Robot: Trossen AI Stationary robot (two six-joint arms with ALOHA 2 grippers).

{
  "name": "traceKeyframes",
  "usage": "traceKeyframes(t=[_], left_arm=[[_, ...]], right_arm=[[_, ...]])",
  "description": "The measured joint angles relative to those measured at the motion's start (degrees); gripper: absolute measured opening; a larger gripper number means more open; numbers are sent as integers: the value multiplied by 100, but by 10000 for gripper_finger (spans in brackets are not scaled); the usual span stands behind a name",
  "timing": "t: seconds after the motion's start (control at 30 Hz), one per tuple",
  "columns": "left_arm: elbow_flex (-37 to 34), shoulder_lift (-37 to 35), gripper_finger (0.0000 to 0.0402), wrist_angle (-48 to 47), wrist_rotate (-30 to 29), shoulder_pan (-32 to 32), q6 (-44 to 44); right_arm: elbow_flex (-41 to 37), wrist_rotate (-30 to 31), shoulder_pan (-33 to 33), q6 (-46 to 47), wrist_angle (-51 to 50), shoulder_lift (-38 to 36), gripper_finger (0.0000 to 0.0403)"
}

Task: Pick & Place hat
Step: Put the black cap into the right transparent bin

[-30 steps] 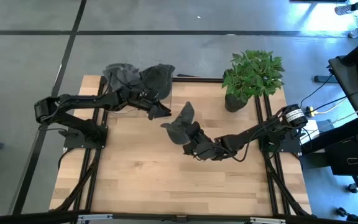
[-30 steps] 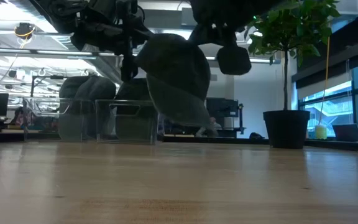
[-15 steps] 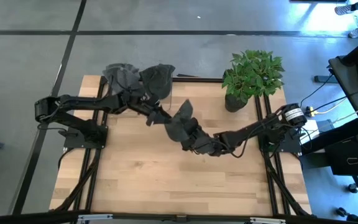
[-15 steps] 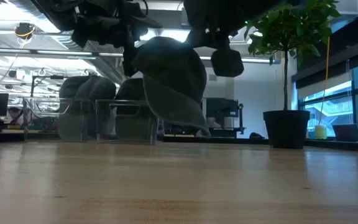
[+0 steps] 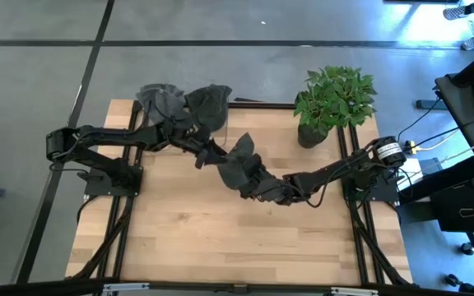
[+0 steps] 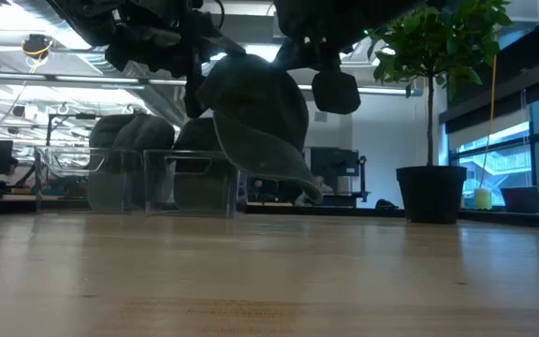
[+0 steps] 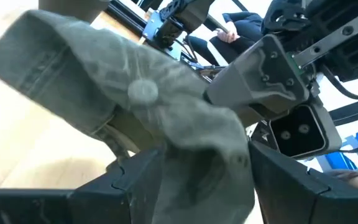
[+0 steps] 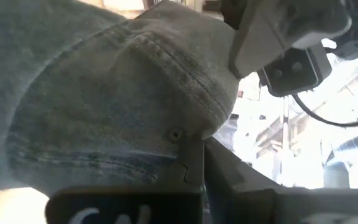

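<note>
A grey cap [image 5: 237, 158] hangs in the air over the middle of the table, well clear of the wood in the low view [image 6: 255, 108]. My right gripper [image 5: 257, 186] comes from the right and is shut on it. My left gripper [image 5: 208, 154] reaches in from the left and is open; in the left wrist view [image 7: 191, 186] its two fingers stand on either side of the cap's crown. Whether they touch it I cannot tell. The cap's top button [image 7: 143, 91] shows there. My right gripper holds the cap by the crown cloth beside a seam and a small eyelet [image 8: 176, 134], pinched between its fingers [image 8: 192, 163], coming level from the table's right and near side. The cap is lifted clear, with its brim [image 6: 284, 168] slanting down below the crown.
More grey caps are heaped in clear bins [image 5: 179, 103] at the table's far edge, seen behind the held cap in the low view [image 6: 148, 178]. A potted plant [image 5: 332, 103] stands at the far right corner. Bare wood lies along the near half [image 5: 220, 238].
My right gripper has carried the cap a little toward the table's left and far side, and slightly up. My left gripper has moved in toward the cap, so the two grippers now stand close together around it.
</note>
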Motion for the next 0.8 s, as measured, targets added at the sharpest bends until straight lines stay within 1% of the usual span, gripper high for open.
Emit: traceKeyframes(t=[0.07, 0.13, 0.23, 0.4, 0.57, 0.6, 0.7, 0.8], left_arm=[[0, 0, 222, -3, 6, -25, 2], [0, 0, 215, -8, 7, -50, 2], [0, 0, 189, -49, 10, -84, 2], [0, 0, 115, -45, 74, -84, 59], [0, 0, 25, -42, 118, -84, 460], [0, 0, 13, -42, 147, -84, 573], [0, 0, 6, -42, 316, -48, 822], [0, 0, 5, -91, 520, 10, 987]], right_arm=[[0, -129, -2, 39, 20, 0, 0], [0, -135, -2, 46, 93, 0, 0], [0, -145, -2, 55, 153, 0, 0], [0, -152, -2, 100, 169, 0, 0], [0, -152, -2, 157, 165, 0, 0], [0, -152, -2, 235, 163, 0, 0], [0, -162, -2, 701, 143, 0, 7], [0, -144, 4, 1099, 25, 0, 26]])
